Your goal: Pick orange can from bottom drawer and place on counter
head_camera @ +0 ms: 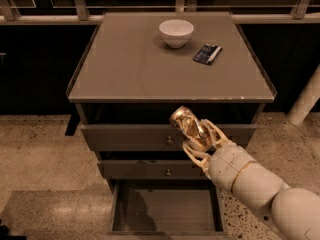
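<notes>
Orange-gold can [186,126]: small metallic drink can with glossy orange-gold sides and a silvery end. It is tilted, top leaning up and to the left, and hangs in the air in front of the upper drawer's face, just below the desk's front edge.
Gripper [197,136]: pale cream multi-fingered gripper on a thick, smooth, rounded arm [260,189] that enters from the lower right. It sits in front of the two knobbed drawers.
Fingers [192,154]: slim and pale, pinching the orange-gold can from both sides.
Bottom drawer [165,209]: wide, shallow grey-brown tray, pulled out, with a plain matte floor and nothing visible on it.
Desk [150,64]: large flat square grey-brown top, matte, with thin raised edges.
On the desk: a round white bowl [176,32] and a flat dark-blue packet [207,53] sit toward the back, near each other but apart. The front half is bare.
Step in hand: by my judgement the pick is done and the carry is under way. The can is out of the drawer but not yet over the desk.
Next move: it calls for raising the can above the raised front edge, bringing it in over the bare front area and righting it so a flat end meets the surface, then spreading the fingers.
Handling: the smooth curved metal would likely roll if set down tilted.
</notes>
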Robot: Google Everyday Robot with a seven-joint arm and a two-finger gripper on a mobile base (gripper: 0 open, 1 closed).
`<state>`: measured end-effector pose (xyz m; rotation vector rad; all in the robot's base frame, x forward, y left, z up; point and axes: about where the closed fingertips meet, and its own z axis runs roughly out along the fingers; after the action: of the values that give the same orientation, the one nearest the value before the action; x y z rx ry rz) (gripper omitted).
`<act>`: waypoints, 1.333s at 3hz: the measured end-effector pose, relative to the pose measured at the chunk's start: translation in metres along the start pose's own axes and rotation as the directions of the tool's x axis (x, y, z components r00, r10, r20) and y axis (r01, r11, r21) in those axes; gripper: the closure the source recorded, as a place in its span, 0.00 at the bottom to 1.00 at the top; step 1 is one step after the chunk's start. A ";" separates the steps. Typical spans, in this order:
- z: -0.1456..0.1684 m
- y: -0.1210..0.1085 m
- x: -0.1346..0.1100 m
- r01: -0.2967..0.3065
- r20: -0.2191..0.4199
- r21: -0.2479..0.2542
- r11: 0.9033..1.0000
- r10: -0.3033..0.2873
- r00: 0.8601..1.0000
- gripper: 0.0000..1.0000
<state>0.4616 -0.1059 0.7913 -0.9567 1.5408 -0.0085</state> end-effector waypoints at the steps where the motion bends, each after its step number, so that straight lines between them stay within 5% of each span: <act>1: -0.004 -0.015 -0.013 -0.007 0.015 0.036 0.999 0.006 1.000 1.00; 2: -0.005 -0.046 -0.037 0.012 0.017 0.064 0.998 -0.013 1.000 1.00; 3: 0.003 -0.082 -0.060 0.021 0.034 0.041 0.999 -0.022 0.999 1.00; 4: 0.022 -0.116 -0.076 0.041 0.061 -0.051 0.998 -0.038 0.997 1.00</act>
<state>0.5355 -0.1279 0.9080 -1.0200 1.4727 0.0324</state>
